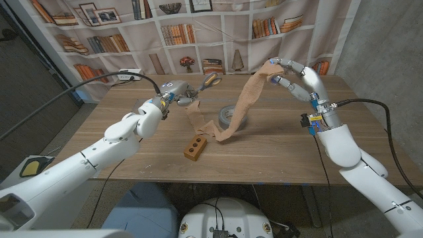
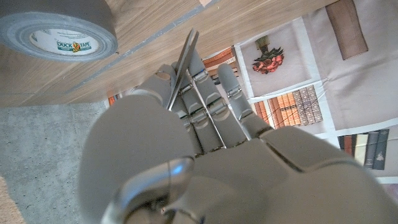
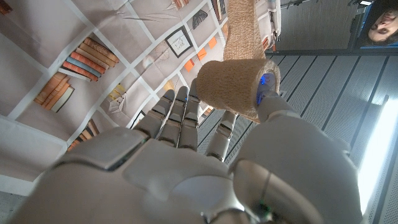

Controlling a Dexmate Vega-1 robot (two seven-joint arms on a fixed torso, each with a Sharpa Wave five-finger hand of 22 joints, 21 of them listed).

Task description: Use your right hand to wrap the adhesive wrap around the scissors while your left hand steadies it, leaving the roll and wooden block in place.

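Note:
My left hand [image 1: 166, 98] grips the scissors [image 1: 209, 81] above the table's back left, their yellow and grey handles pointing away from me. In the left wrist view a metal blade [image 2: 185, 62] runs between the fingers of the left hand [image 2: 205, 143]. A tan strip of adhesive wrap [image 1: 246, 99] lies partly on the table and climbs to my raised right hand [image 1: 299, 77]. That right hand [image 3: 186, 162] pinches the small wrap roll [image 3: 234, 87] at its fingertips.
A grey duct tape roll [image 1: 231, 118] lies mid-table under the strip, seen close in the left wrist view [image 2: 56, 31]. A wooden block [image 1: 195, 148] with holes sits nearer the front edge. A bookshelf backdrop [image 1: 132, 33] stands behind the table.

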